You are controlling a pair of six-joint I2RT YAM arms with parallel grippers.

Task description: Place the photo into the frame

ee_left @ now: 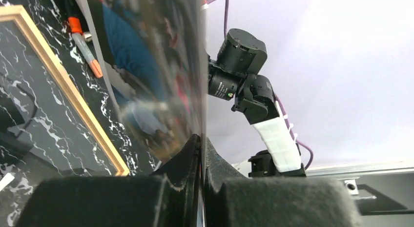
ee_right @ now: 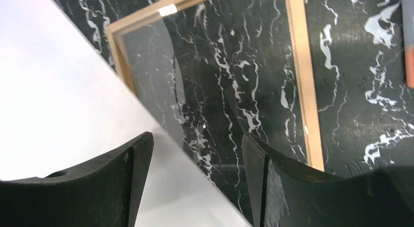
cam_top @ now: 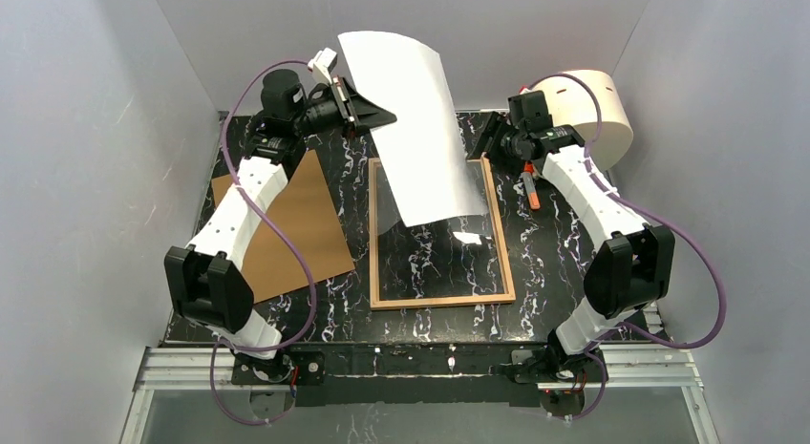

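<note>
My left gripper (cam_top: 368, 110) is shut on the left edge of the photo (cam_top: 415, 129) and holds it up, curved, with its white back facing the top camera. The photo's lower edge hangs over the far half of the frame (cam_top: 435, 301), which lies flat on the table. The left wrist view shows the jaws (ee_left: 201, 139) pinching the print, whose colour side (ee_left: 146, 66) faces down, and the frame's wood edge (ee_left: 63, 80). My right gripper (cam_top: 487, 143) is open beside the photo's right edge. In the right wrist view the photo's edge (ee_right: 58, 90) runs between the open fingers (ee_right: 195, 144) above the frame (ee_right: 298, 66).
A brown cardboard backing board (cam_top: 296, 224) lies left of the frame. An orange marker (cam_top: 531, 191) lies right of the frame, also in the left wrist view (ee_left: 85, 46). A cream roll (cam_top: 597, 110) stands at the back right. A small white reflection shows on the glass.
</note>
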